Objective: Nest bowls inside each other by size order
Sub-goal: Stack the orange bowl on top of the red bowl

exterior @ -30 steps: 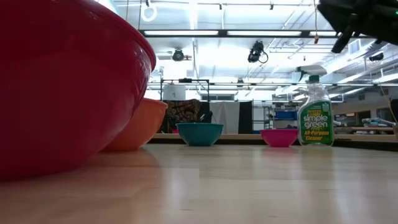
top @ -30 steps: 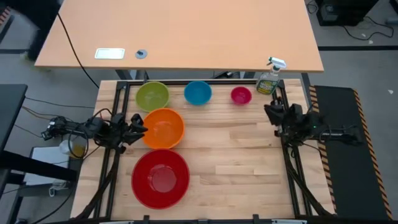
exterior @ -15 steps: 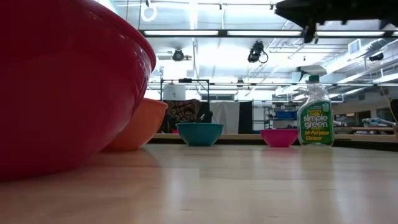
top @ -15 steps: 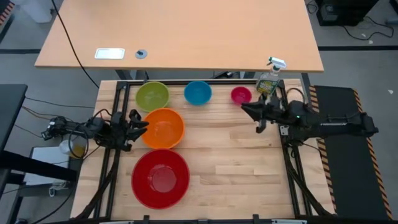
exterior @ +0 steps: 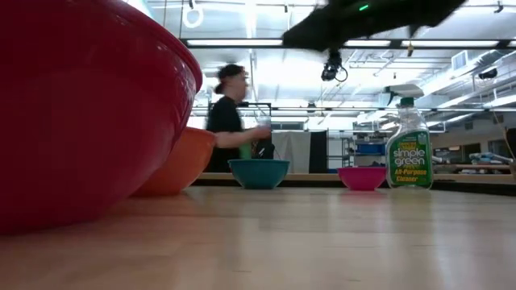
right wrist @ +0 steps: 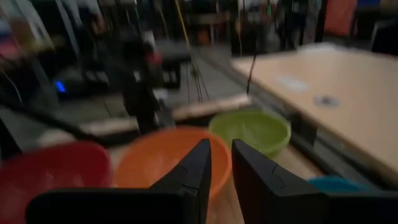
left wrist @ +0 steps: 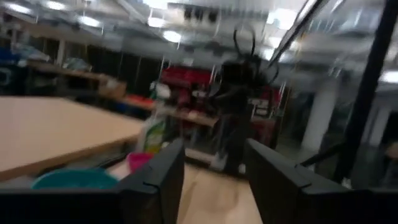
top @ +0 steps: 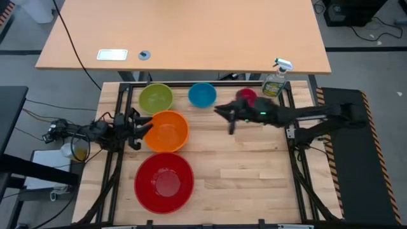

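Five bowls rest on their bases on the wooden table. The red bowl (top: pixel 164 182) is near left, the orange bowl (top: pixel 167 131) behind it. The lime green bowl (top: pixel 156 98), blue bowl (top: pixel 202 95) and magenta pink bowl (top: pixel 245 95) stand in a far row; the right arm partly covers the pink one. My left gripper (top: pixel 141 124) is open, just beside the orange bowl's left rim. My right gripper (top: pixel 224 114) is above the table between the blue and pink bowls, empty. Its fingers stand a narrow gap apart in the right wrist view (right wrist: pixel 221 165).
A spray bottle (top: pixel 275 81) of yellowish liquid stands at the table's far right corner. A larger tan desk (top: pixel 184 38) lies beyond the far edge. A person (exterior: pixel 230 113) stands in the room behind the table. Bare wood lies at the middle and near right.
My right gripper has swung out from the table's right edge toward its left, staying above the table, and now reaches past the pink bowl. A person has come into the low view behind the table. The bowls have kept still.
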{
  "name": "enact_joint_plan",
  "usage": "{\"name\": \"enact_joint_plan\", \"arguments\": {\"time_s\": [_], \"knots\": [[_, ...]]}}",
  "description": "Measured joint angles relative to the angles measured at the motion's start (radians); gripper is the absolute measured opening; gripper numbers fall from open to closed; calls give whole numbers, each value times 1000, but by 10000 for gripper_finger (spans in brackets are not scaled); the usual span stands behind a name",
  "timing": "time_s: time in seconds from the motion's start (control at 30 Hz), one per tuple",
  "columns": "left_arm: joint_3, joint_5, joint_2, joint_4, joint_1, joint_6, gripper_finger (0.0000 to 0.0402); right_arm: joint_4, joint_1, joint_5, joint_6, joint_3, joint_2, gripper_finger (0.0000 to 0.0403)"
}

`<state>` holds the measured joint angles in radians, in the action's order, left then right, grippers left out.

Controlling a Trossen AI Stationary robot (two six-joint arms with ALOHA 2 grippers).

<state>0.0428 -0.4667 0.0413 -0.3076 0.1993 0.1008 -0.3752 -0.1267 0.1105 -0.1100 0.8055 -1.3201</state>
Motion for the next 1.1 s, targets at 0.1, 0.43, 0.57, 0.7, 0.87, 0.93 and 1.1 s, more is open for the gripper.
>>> {"name": "enact_joint_plan", "arguments": {"time_s": [0.1, 0.43, 0.57, 0.7, 0.87, 0.93, 1.1], "knots": [[75, -23, 11, 129, 0, 14, 205, 100, 0, 0, 37, 119, -143, 74], [195, -27, 158, 328, 9, 171, 253, 331, 16, -29, 187, 414, -464, 143], [212, -47, 229, 314, 25, 224, 253, 440, 15, 28, 155, 518, -548, 200], [212, -129, 319, 318, 51, 291, 253, 547, 14, 51, 125, 646, -625, 248], [212, -161, 384, 273, 69, 334, 253, 665, 10, 47, 102, 821, -738, 266], [218, -162, 385, 263, 69, 327, 253, 701, 4, 50, 102, 885, -788, 264], [269, -151, 384, 318, 74, 325, 253, 774, -19, 51, 102, 996, -883, 245]]}}
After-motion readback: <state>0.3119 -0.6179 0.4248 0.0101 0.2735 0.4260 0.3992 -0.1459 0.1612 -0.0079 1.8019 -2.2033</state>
